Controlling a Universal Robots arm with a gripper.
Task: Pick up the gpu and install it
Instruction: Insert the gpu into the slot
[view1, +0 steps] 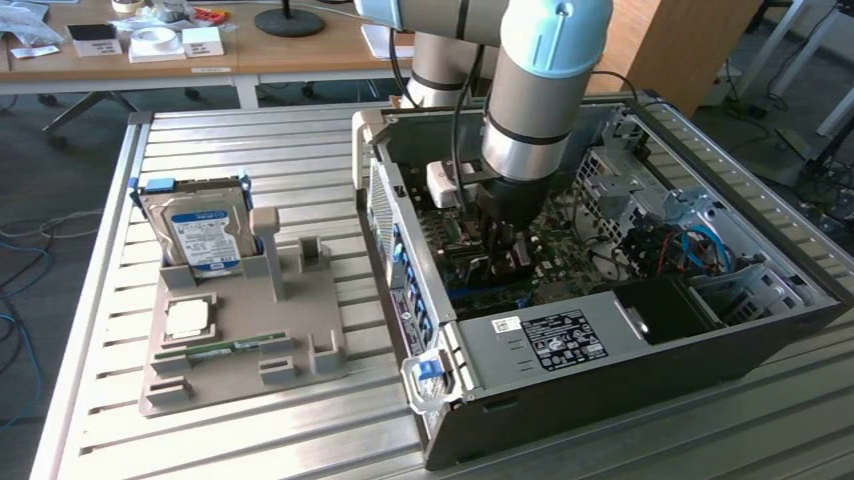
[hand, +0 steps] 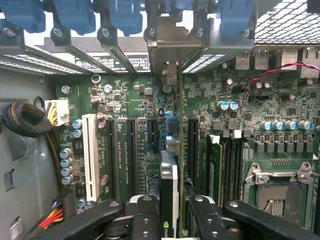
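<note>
Slatted metal workbench, office desks in the far background. An open computer case lies on its side at the exterior view's right so the motherboard faces up for access from above. The arm reaches down into it; the gripper is partly closed on the gpu, pinching the card edge-on between its black fingers, card vertical over the board (seated or just above a slot, I cannot tell). Its silver bracket lines up with the rear slot openings, probably to guide it in. Inside the case: a memory stick already upright in its slot, an empty CPU socket, a white slot, cables. At the exterior view's left, a grey parts tray holds a hard drive upright, a CPU chip and a memory stick standing on its long edge.
</note>
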